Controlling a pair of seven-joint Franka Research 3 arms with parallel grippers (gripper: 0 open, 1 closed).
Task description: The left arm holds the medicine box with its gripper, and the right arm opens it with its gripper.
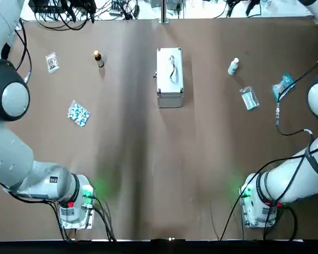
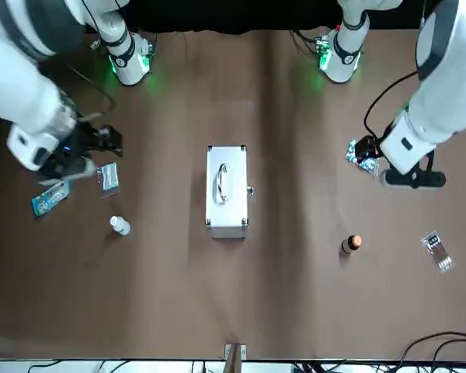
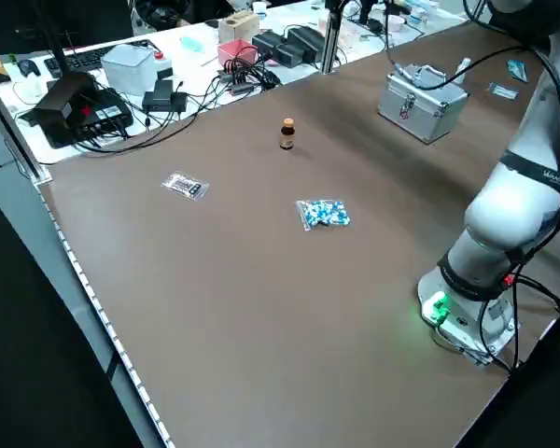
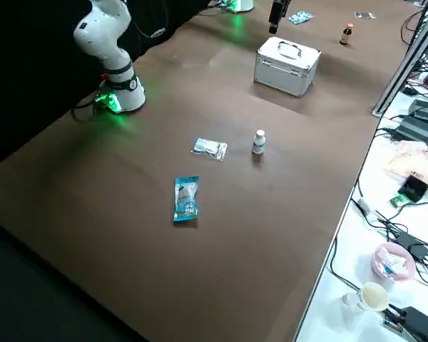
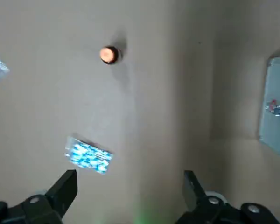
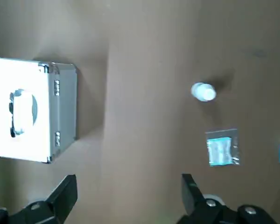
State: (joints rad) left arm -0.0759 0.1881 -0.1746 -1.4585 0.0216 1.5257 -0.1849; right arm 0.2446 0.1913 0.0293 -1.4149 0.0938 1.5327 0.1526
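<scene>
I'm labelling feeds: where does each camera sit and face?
Top: overhead, facing down on the box; left arm and right arm based at bottom.
Front: across the table, facing the robot; both arms.
Left side: raised at robot's left, facing diagonally across; left arm.
Right side: raised at robot's right, facing diagonally across; right arm.
Left wrist: on left arm, facing down; open left end effector.
Right wrist: on right arm, facing down; open right end effector.
Both wrist views show the box.

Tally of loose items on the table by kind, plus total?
medicine box: 1
bottles: 2 (brown bottle, white bottle)
packets: 4 (labelled packet, blue pill packet, clear packet, blue packet)
total: 7
</scene>
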